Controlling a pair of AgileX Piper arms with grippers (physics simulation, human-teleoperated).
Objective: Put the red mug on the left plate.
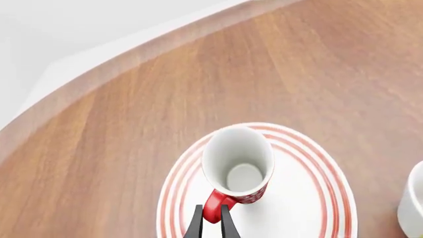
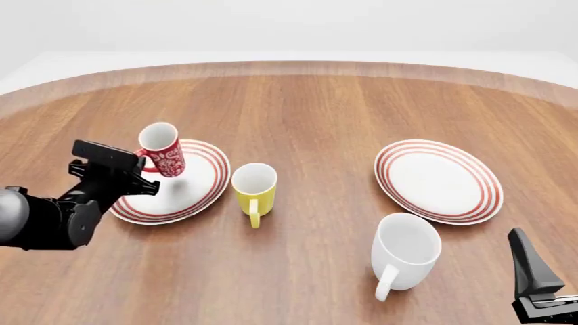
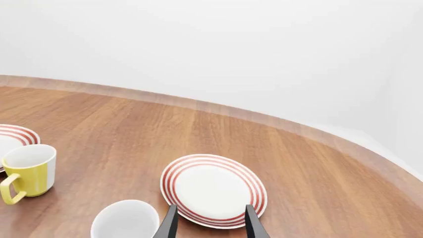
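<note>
The red mug (image 2: 162, 152) with white flowers and a white inside is tilted over the far left part of the left plate (image 2: 194, 193). I cannot tell whether its base touches the plate. My left gripper (image 2: 135, 166) is shut on the mug's red handle. In the left wrist view the two dark fingers (image 1: 198, 224) pinch the handle of the red mug (image 1: 238, 161) above the red-ringed left plate (image 1: 310, 208). My right gripper (image 2: 535, 271) is open and empty at the front right, far from the mug; it also shows in the right wrist view (image 3: 210, 208).
A yellow mug (image 2: 254, 186) stands just right of the left plate. A larger white mug (image 2: 407, 250) stands at the front right. The second ringed plate (image 2: 438, 179) lies at the right, behind the right gripper. The table's curved far edge (image 2: 289, 66) runs behind.
</note>
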